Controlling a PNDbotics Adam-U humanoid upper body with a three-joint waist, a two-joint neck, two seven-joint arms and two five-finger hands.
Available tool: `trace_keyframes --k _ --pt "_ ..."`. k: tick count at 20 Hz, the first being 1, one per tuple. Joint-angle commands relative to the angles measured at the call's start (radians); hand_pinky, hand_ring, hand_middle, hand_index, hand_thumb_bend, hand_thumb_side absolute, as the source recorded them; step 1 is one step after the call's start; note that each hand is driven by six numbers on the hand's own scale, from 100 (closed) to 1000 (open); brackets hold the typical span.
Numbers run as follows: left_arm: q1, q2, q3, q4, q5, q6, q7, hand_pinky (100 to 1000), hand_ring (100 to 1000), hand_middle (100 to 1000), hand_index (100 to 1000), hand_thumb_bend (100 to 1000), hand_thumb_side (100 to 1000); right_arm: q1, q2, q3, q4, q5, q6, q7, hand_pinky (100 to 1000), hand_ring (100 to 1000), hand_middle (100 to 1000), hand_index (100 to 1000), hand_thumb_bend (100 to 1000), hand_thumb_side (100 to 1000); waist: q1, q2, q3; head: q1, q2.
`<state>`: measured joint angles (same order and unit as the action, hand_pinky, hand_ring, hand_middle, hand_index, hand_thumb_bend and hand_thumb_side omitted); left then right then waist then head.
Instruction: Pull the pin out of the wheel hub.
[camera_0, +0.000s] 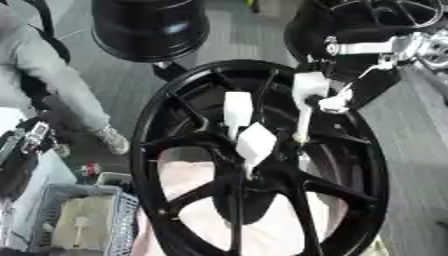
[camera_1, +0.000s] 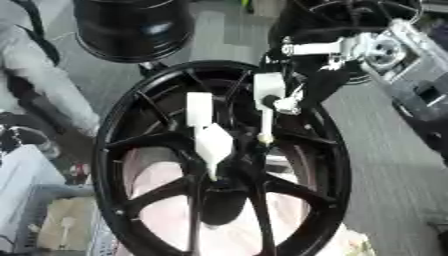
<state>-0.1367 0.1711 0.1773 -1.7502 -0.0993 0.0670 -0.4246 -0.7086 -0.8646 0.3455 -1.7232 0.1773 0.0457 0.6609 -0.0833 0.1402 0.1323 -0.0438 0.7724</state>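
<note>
A large black spoked wheel hub (camera_0: 157, 150) fills the middle of both views. Two white pins (camera_0: 238, 107) (camera_0: 256, 142) stick out of it near its centre. A third white pin (camera_0: 310, 86) has a blocky head and a thin rod running down toward the spokes. My right hand (camera_1: 308, 87) comes in from the upper right, black with white tips, and its fingers are curled round this pin's head. Whether the rod's lower end still sits in the hub is hidden. My left hand shows at the left edge.
A second black wheel (camera_0: 149, 30) stands at the upper left and another (camera_1: 367, 15) at the top right behind my arm. A person in grey (camera_0: 44, 65) stands at the left edge. A mesh basket (camera_0: 79, 220) sits at the lower left. Pale pink material (camera_0: 192, 180) lies under the hub.
</note>
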Motion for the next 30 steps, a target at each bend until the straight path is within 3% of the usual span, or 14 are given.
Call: trace_keyframes --k 1,6,11,15,21,23,25,26,27,28,30 --pt "-0.003 0.024 0.010 -0.020 -0.003 0.004 0.004 741 602 624 712 100 833 0.025 -0.099 -0.092 -0.077 -0.059 0.021 -0.051 658 661 465 502 100 365 0.002 -0.016 -0.007 0.010 -0.002" --pt "0.003 0.023 0.019 -0.021 -0.005 0.007 0.012 741 602 624 712 100 834 0.142 -0.172 -0.227 -0.127 -0.097 0.048 -0.135 642 653 462 496 100 338 0.004 -0.018 -0.022 0.025 -0.002" --pt "0.008 0.021 0.032 -0.022 -0.005 0.010 0.024 741 601 623 712 100 834 0.278 -0.164 -0.366 -0.060 -0.058 0.075 -0.221 598 637 457 484 100 326 0.010 -0.017 -0.050 0.049 -0.002" --pt "0.012 0.020 0.043 -0.021 -0.005 0.011 0.035 741 601 623 712 100 834 0.383 -0.097 -0.471 0.029 -0.012 0.104 -0.285 553 620 455 477 100 287 0.016 -0.015 -0.075 0.067 -0.002" --pt "0.017 0.021 0.054 -0.021 -0.005 0.009 0.048 741 600 623 712 100 832 0.545 0.060 -0.633 0.176 0.051 0.178 -0.385 511 608 467 486 100 269 0.024 -0.016 -0.104 0.086 -0.002" --pt "0.016 0.022 0.054 -0.020 -0.005 0.009 0.049 741 600 623 712 100 833 0.599 0.100 -0.687 0.226 0.082 0.209 -0.418 553 674 581 630 111 311 0.023 -0.014 -0.105 0.085 -0.002" --pt "0.015 0.021 0.050 -0.020 -0.005 0.009 0.046 741 600 623 712 100 834 0.653 0.138 -0.741 0.264 0.115 0.237 -0.451 572 722 685 745 187 385 0.022 -0.014 -0.099 0.078 -0.002" --pt "0.014 0.020 0.049 -0.020 -0.005 0.010 0.044 741 600 623 712 100 834 0.677 0.159 -0.768 0.266 0.131 0.246 -0.468 589 757 770 824 239 475 0.021 -0.014 -0.097 0.074 -0.002" --pt "0.014 0.019 0.047 -0.020 -0.005 0.010 0.043 741 600 623 712 100 834 0.696 0.177 -0.794 0.260 0.146 0.252 -0.484 589 757 770 824 239 475 0.021 -0.014 -0.095 0.069 -0.002" --pt "0.013 0.018 0.046 -0.020 -0.004 0.010 0.041 741 601 623 712 100 835 0.710 0.194 -0.821 0.252 0.161 0.259 -0.501 619 804 854 887 287 517 0.021 -0.015 -0.092 0.065 -0.002" --pt "0.011 0.016 0.043 -0.021 -0.004 0.011 0.038 741 601 623 712 100 835 0.725 0.224 -0.877 0.225 0.195 0.269 -0.535 637 829 888 907 300 534 0.021 -0.016 -0.087 0.057 -0.002"
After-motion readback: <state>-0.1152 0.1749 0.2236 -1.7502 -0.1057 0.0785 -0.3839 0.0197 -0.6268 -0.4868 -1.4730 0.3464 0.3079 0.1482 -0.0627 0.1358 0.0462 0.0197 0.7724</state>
